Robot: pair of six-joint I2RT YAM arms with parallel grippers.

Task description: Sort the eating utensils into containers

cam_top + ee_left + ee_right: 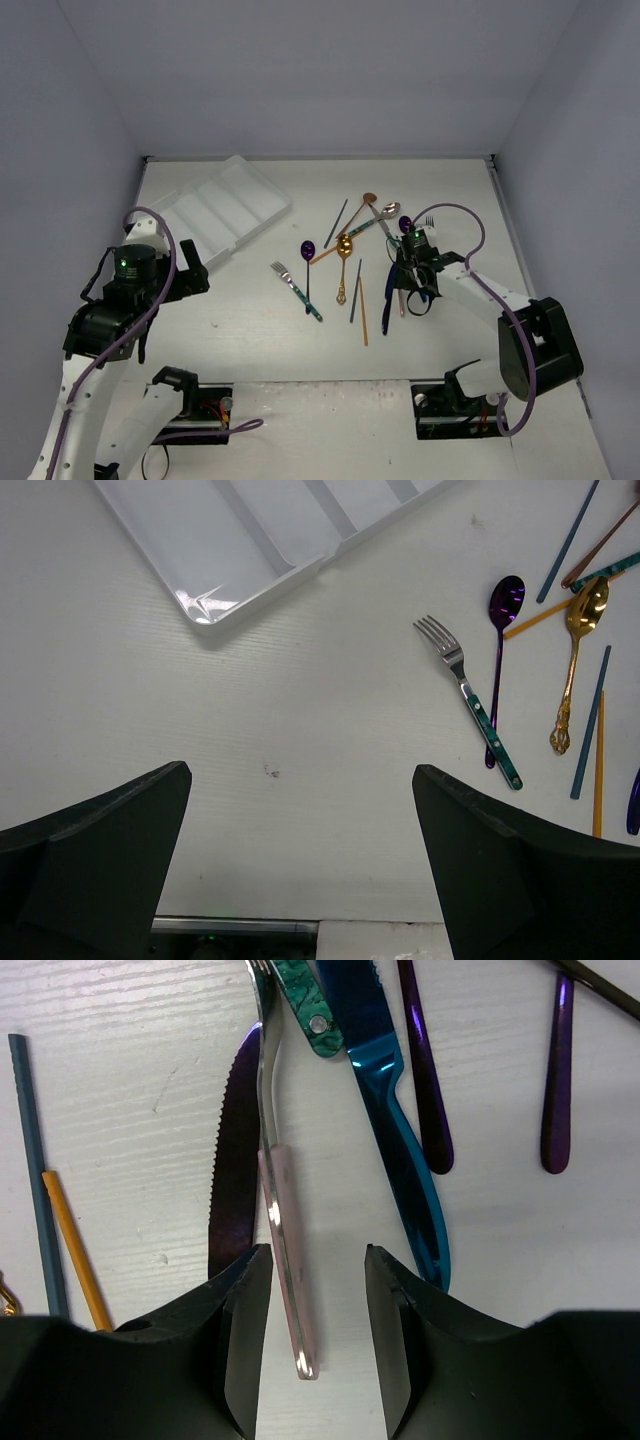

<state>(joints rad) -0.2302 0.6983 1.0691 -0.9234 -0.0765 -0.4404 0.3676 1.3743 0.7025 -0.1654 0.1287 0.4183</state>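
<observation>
Among the utensils (400, 1150), the right tool (317, 1260) (pointing down at a tilt) straddles a pink handle (280, 1220), jaws parted.

The fingers (240, 1350) of my right gripper (318, 1332) look like matt black plastic. Between them lies a glossy pink metal handle (285, 1250). To its left is a shiny purple knife (235, 1170), serrated, and to its right a mirror-bright blue knife (395, 1130). The white table (130, 1090) is matt and finely grained.
</observation>
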